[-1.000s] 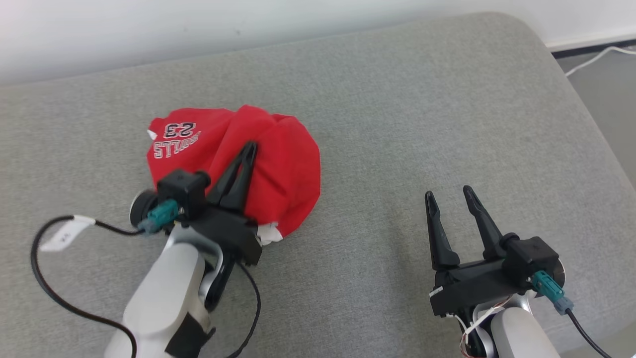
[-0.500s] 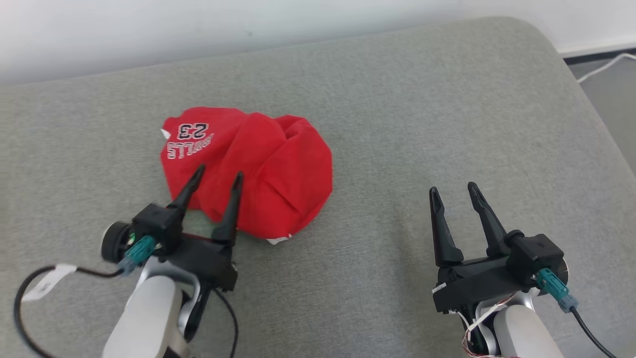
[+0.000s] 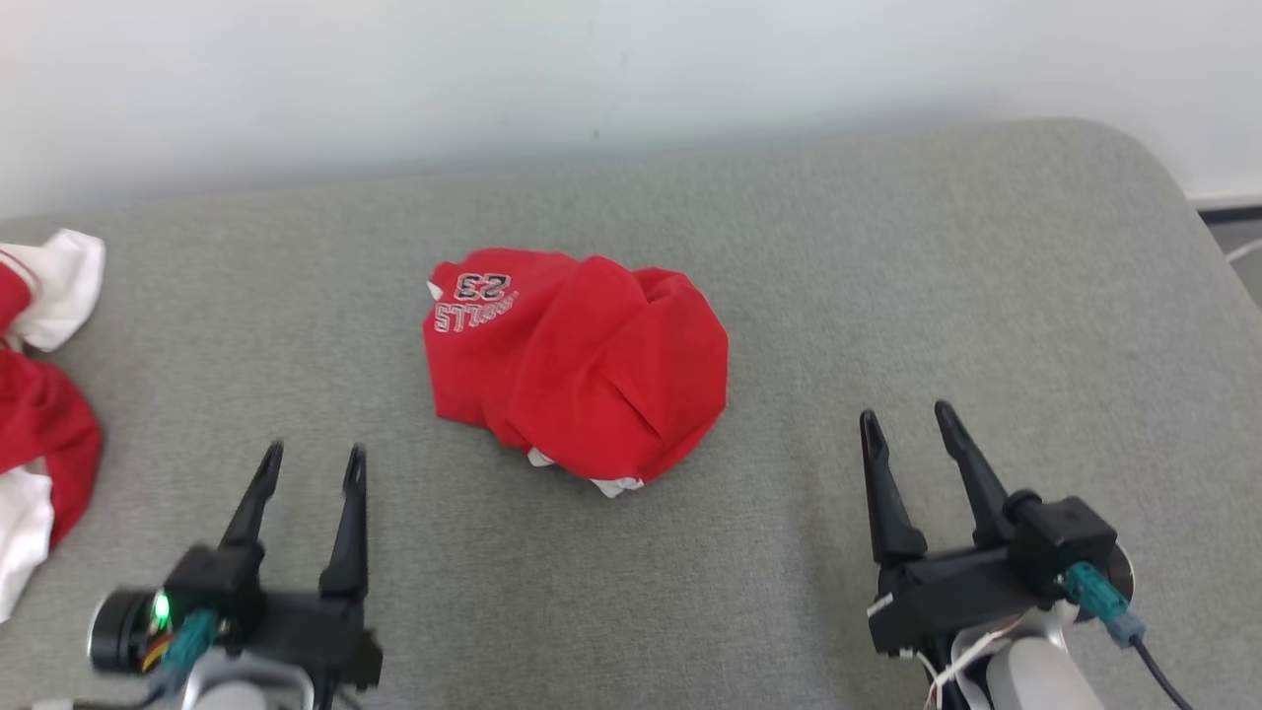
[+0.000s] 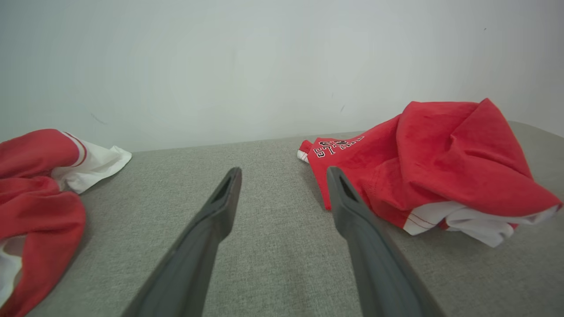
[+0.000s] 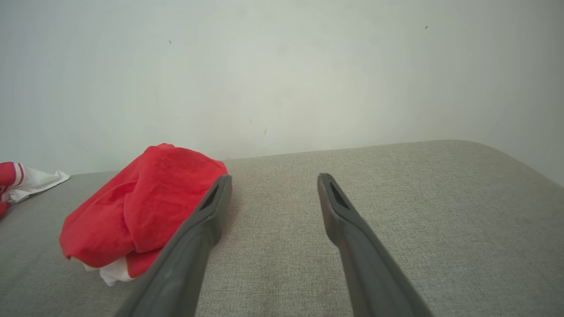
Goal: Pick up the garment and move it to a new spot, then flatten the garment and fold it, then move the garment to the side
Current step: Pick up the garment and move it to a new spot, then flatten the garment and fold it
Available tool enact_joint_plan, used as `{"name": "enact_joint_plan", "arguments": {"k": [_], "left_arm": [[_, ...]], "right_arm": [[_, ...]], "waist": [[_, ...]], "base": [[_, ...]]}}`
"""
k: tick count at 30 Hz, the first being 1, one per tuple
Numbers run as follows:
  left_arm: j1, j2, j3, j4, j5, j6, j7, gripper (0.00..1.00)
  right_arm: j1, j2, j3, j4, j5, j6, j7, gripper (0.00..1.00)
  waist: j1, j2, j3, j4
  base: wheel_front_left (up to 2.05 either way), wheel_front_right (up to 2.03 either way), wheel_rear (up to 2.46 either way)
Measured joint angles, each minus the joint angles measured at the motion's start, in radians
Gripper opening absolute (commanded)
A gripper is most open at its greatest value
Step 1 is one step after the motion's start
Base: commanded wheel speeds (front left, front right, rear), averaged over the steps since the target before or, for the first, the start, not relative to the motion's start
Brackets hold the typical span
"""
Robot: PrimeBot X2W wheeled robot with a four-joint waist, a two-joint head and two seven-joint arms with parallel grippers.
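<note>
The left gripper (image 3: 315, 451) has its jaws spread with nothing between them. It sits low at the near left, fingers pointing toward the far side. The right gripper (image 3: 905, 413) does the same at the near right, jaws parted and empty. Both hang just above the grey cushion (image 3: 887, 247), and neither touches any cloth.

Between them and a little farther off, near the middle of the cushion, lies the red jersey (image 3: 592, 385), apart from both grippers. It is crumpled into a rounded heap. The number 23 and a line of lettering face up on its far left part, and a white hem (image 3: 611, 483) pokes out at the near edge. Since the heap sits between the two arms, either could reach a side of it, which probably suits spreading it out. Bunched as it is, flattening and folding look not yet done.

At the far left edge a second red-and-white garment (image 3: 39, 424) lies in its own loose pile, well apart from the jersey. Both lie straight on the upholstery. A pale wall (image 3: 592, 69) rises behind the cushion's far edge.
</note>
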Motion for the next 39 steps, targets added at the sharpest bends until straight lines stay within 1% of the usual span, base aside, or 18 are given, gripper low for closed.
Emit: {"name": "enact_joint_plan", "arguments": {"k": [11,15,18,22,25,30,32,39], "left_arm": [[0.193,-0.015,0.102,-0.053,0.014,0.035,0.000,1.00],[0.236,-0.027,0.129,-0.082,0.014,0.045,0.000,1.00],[0.266,-0.034,0.156,-0.091,0.008,0.044,0.000,1.00],[0.291,-0.050,0.159,-0.108,0.010,0.044,0.000,1.00],[0.293,-0.055,0.157,-0.107,0.012,0.028,0.000,1.00],[0.279,-0.063,0.147,-0.109,0.015,0.018,0.000,1.00],[0.275,-0.063,0.141,-0.108,0.017,0.010,0.000,1.00],[0.274,-0.068,0.124,-0.111,0.012,0.002,0.000,1.00]], "right_arm": [[0.062,-0.009,0.017,0.024,0.000,0.000,0.000,1.00],[0.074,-0.013,0.019,0.027,0.000,0.000,0.000,1.00],[0.082,-0.018,0.024,0.028,0.001,0.000,0.000,1.00],[0.094,-0.026,0.035,0.032,0.002,0.000,0.000,1.00],[0.091,-0.029,0.052,0.034,0.002,0.000,0.000,1.00],[0.050,-0.034,0.100,0.052,-0.001,0.000,0.000,1.00],[0.027,-0.037,0.120,0.076,-0.010,0.000,0.000,1.00],[-0.070,-0.050,0.189,0.203,-0.078,0.000,0.000,1.00]], "waist": [[-0.0001,-0.0001,-0.085,0.031],[-0.0001,0.0000,-0.098,0.039],[-0.0001,0.0001,-0.102,0.052],[-0.0001,0.0000,-0.102,0.075],[0.0000,0.0001,-0.097,0.096],[0.0001,0.0001,-0.087,0.139],[0.0001,0.0001,-0.083,0.158],[0.0001,0.0001,-0.061,0.226]], "base": [[0.00,0.00,0.00],[0.00,0.00,0.00],[0.00,0.00,0.00],[0.00,0.00,0.00],[0.00,0.00,0.00],[0.00,0.00,0.00],[0.00,0.00,0.00],[0.00,0.00,0.00]]}}
